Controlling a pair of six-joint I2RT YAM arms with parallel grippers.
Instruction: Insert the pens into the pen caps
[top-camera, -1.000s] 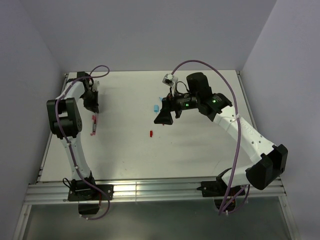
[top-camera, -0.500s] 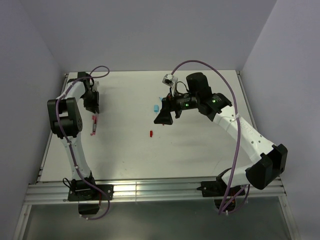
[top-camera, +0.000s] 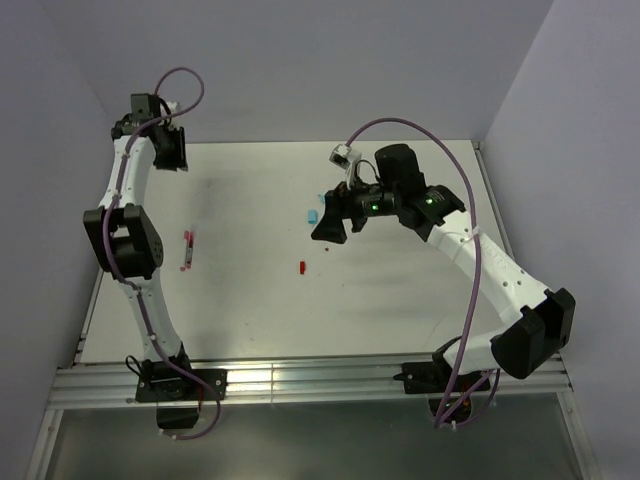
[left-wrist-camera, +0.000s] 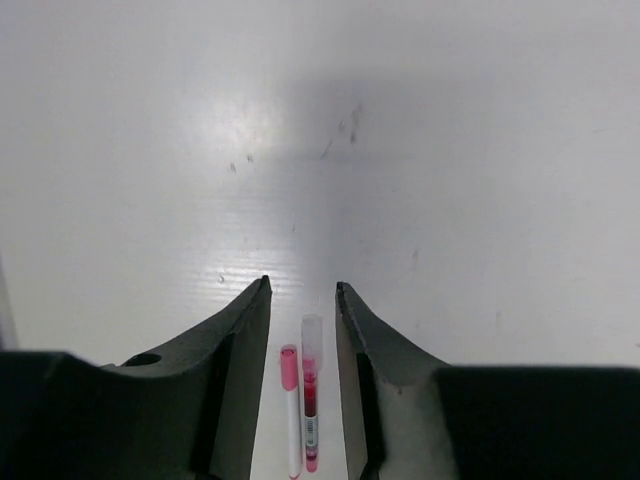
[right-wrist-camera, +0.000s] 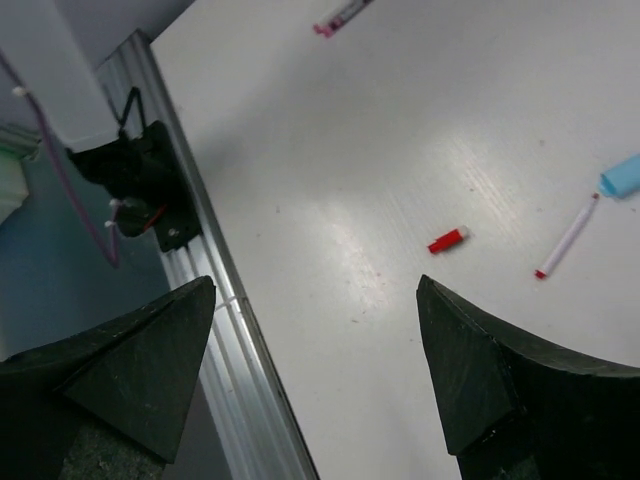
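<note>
Three slim pens (left-wrist-camera: 310, 395); two stubby plastic caps at the desk (top-camera: 400, 300) middle: red cap (right-wrist-camera: 448, 240), light-blue cap (right-wrist-camera: 622, 175); left gripper (left-wrist-camera: 302, 284) narrowly parted, right gripper (right-wrist-camera: 316, 285) wide, both empty.

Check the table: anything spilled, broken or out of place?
Nothing looks damaged or spilled. Two pens lie side by side at the left, a red cap sits loose mid-table, and a light blue cap and a white pen lie farther back. The only oddity is faint scuff marks on the table.
</note>
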